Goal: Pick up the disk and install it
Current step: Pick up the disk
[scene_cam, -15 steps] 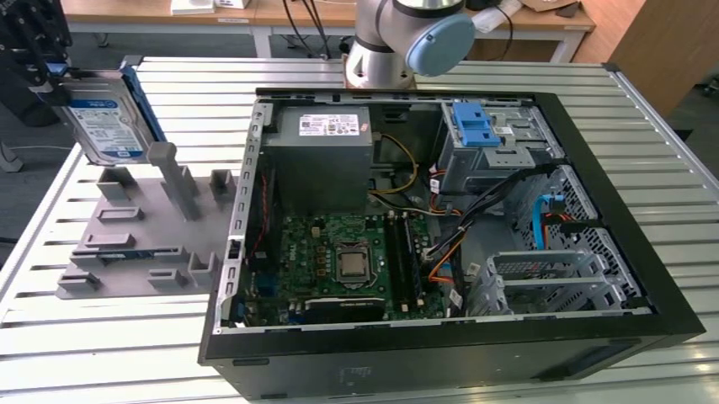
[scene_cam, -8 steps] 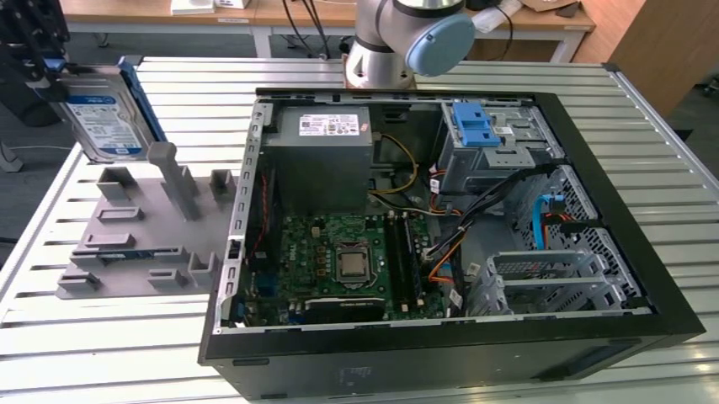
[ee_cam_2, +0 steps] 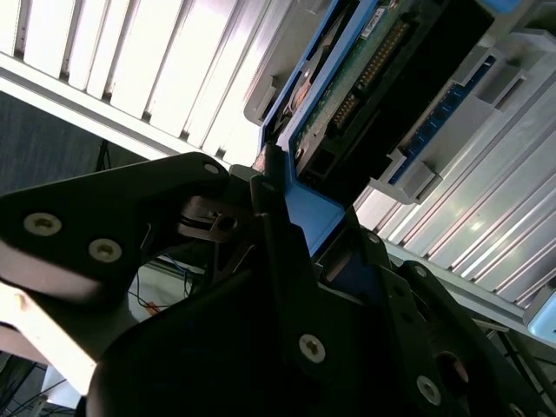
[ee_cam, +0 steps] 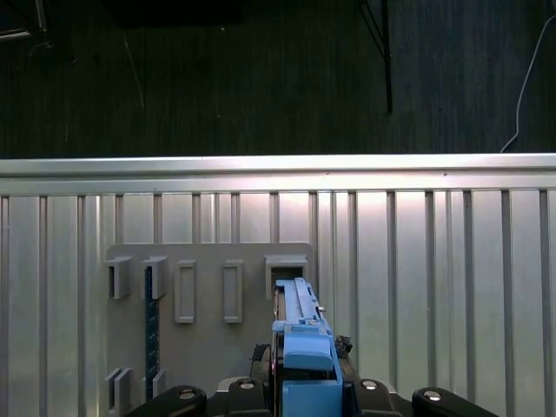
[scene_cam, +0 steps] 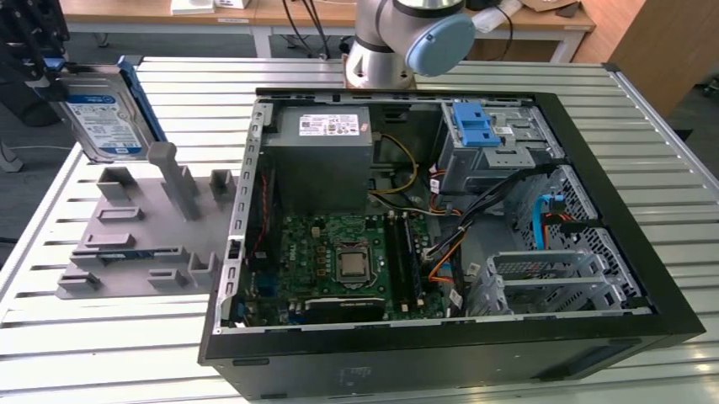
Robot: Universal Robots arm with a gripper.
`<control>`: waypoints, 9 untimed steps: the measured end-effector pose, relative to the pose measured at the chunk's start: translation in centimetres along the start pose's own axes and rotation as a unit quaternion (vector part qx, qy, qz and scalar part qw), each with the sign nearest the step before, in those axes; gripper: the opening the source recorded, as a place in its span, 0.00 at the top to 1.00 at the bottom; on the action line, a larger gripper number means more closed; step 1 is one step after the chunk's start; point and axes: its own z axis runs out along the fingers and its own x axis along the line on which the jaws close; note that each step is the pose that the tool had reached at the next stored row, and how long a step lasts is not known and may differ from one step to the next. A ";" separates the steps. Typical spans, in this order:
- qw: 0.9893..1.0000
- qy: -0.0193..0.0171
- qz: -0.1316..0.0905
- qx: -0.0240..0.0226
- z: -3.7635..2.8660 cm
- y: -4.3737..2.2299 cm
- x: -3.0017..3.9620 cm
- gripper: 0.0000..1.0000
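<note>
the disk (scene_cam: pixel 103 119) is shown upright at the exterior view's left, with its white-and-blue label turned toward the camera and its blue plastic frame visible along the edges. it is held at its upper end by the gripper (scene_cam: pixel 43 69), whose black fingers are clenched on the blue frame. in the second wrist view the gripper (ee_cam_2: pixel 308 221) is seen from close behind, with the frame pinched between the fingers (ee_cam_2: pixel 269 204) and the green circuit board on the disk's (ee_cam_2: pixel 347 87) underside exposed beyond them. in the first wrist view the disk (ee_cam: pixel 306 347) is seen edge-on as a narrow blue strip, flanked by the gripper's (ee_cam: pixel 300 369) dark body.

the disk is positioned over the far end of a grey slotted fixture (scene_cam: pixel 141 244), just beside one of the fixture's upright posts (scene_cam: pixel 168 172); whether its lower edge is touching the fixture cannot be told. in the first wrist view the same fixture (ee_cam: pixel 208 295) is seen from above, with rectangular slots arranged in a row.

the fixture is set on a slatted metal table (scene_cam: pixel 641 143). just beside it, toward the exterior view's right, an open computer case (scene_cam: pixel 450 345) is laid on its side; the disk is held well outside it. inside the case are seen a green motherboard (scene_cam: pixel 337 252), a grey metal box with a white sticker (scene_cam: pixel 326 147) and a drive bay with a blue latch (scene_cam: pixel 474 126). the arm's base (scene_cam: pixel 388 46) is mounted behind the case.
</note>
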 end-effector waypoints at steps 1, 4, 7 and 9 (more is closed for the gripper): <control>1.000 0.000 0.000 0.000 0.00 0.00 0.00 0.64; 1.000 0.000 0.000 0.000 0.00 0.00 0.00 0.64; 1.000 0.000 0.000 0.000 0.00 0.00 0.00 0.64; 1.000 0.000 0.000 0.000 -0.09 0.00 0.00 0.64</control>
